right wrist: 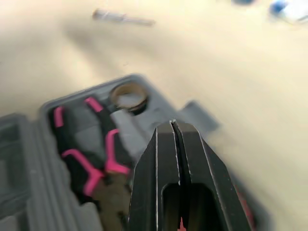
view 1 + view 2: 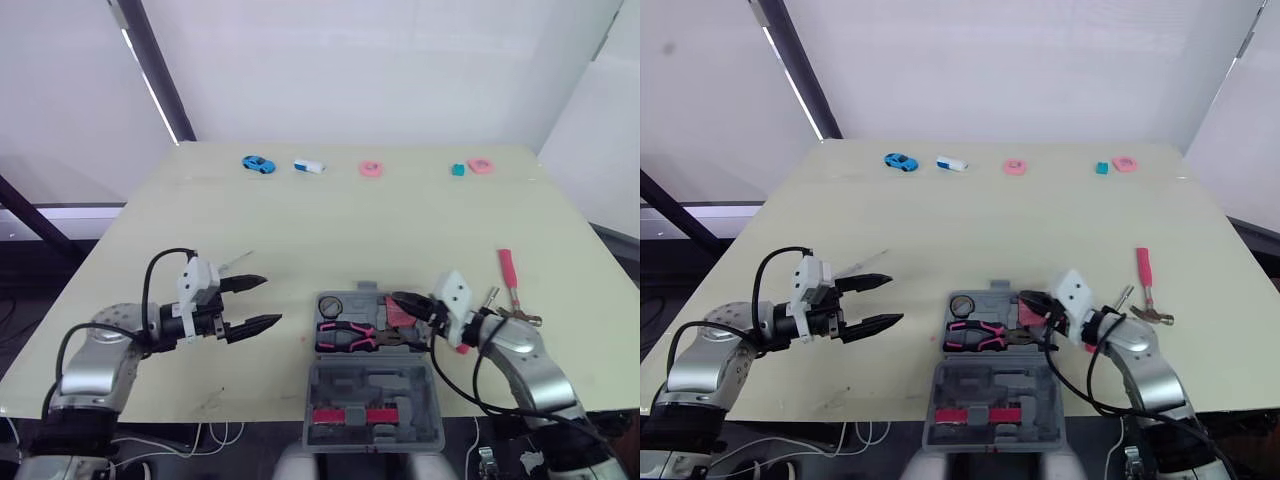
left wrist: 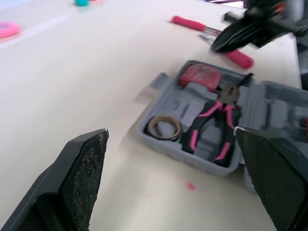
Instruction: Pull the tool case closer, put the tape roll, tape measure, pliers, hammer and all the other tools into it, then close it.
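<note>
Case point(image 2: 375, 390) open, bottom centre, near edge. Roll point(image 2: 331, 306), pliers point(image 2: 350, 337), tape measure point(image 3: 199, 76) inside. Hammer point(image 2: 508, 272) right of case, not yet in. Left gripper point(image 2: 272, 301) fingers apart, empty. Right gripper point(image 2: 398, 298) fingers together over tape measure. Closing left.

A pale cream bench point(image 2: 300, 220) stands before plain white walls point(image 2: 380, 60); a dark slanted pole point(image 2: 157, 70) crosses the left.
</note>
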